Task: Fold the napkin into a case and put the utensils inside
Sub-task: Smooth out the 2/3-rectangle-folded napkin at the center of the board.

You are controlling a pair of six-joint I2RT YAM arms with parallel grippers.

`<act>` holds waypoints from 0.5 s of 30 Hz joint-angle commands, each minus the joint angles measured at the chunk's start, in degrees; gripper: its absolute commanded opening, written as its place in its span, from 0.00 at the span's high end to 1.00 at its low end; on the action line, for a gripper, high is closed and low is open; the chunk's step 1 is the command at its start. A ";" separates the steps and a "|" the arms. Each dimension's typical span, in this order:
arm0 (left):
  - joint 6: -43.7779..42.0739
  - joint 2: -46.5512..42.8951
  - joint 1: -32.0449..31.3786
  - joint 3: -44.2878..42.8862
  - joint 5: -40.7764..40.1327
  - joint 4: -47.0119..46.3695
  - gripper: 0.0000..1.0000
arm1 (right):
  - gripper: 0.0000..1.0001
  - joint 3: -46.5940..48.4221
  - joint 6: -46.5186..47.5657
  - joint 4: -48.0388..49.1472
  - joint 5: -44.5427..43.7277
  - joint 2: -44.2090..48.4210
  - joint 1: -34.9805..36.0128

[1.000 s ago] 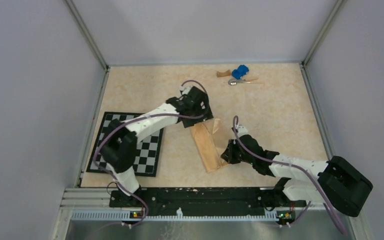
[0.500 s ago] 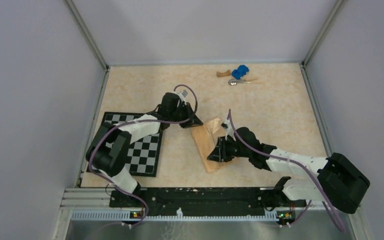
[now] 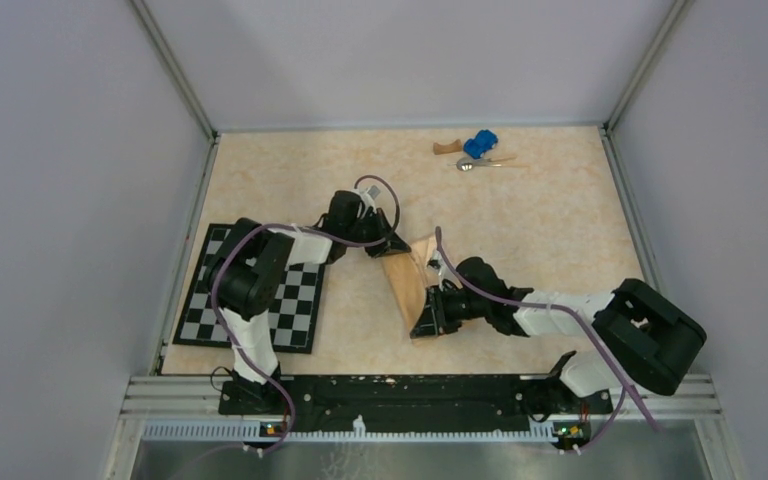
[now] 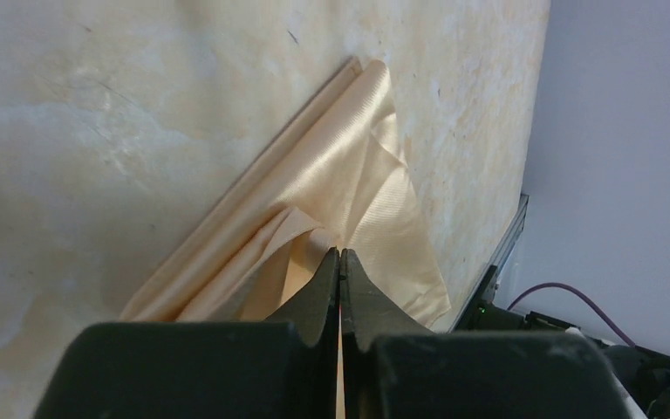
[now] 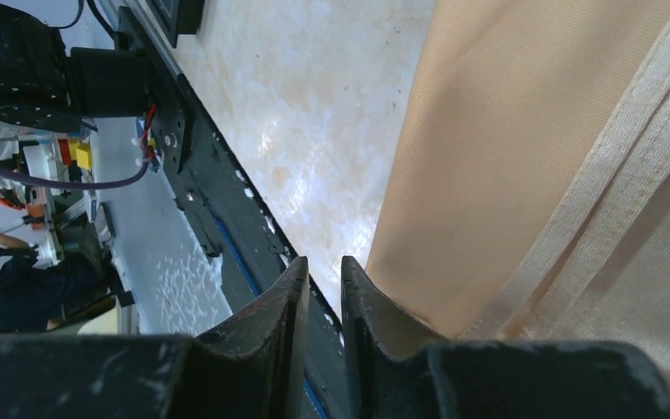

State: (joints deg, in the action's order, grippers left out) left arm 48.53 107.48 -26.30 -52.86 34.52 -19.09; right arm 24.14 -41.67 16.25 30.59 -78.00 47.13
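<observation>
While the left gripper [image 4: 340, 253] is clenched on a raised fold of the napkin [image 3: 405, 285], its fingertips pressed together with the peach cloth tented up to them, the right gripper [image 5: 323, 262] has its jaws a narrow slit apart with nothing between them. One of its fingers overlaps the cloth's near edge; whether it touches the cloth cannot be told. The napkin lies about the middle of the table [image 3: 540, 230] as a long, narrow, layered strip, running from far left to near right, just right of the checkerboard mat [image 3: 295, 310] and not touching it. The left gripper is at the strip's far end, the right gripper at its near end. A silver spoon [image 3: 470, 163] rests at the far right of the table, well apart from the napkin, just near of a blue toy car [image 3: 479, 144], with a brown wooden block [image 3: 447, 148] just left of the car
</observation>
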 commanded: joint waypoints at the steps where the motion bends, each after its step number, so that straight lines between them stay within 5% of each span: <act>1: 0.16 2.83 1.22 -2.60 1.07 -6.02 1.00 | 0.81 1.97 0.95 4.59 1.36 -3.00 0.66; 15: 0.49 8.00 3.67 -2.63 0.46 -7.95 1.00 | 0.72 7.89 6.62 -0.86 -0.48 -7.13 -0.63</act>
State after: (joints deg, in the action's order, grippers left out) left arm 49.01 114.91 -23.24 -55.51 35.16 -23.77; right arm 27.68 -37.47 15.38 30.44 -83.37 47.07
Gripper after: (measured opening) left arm 0.003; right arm 0.256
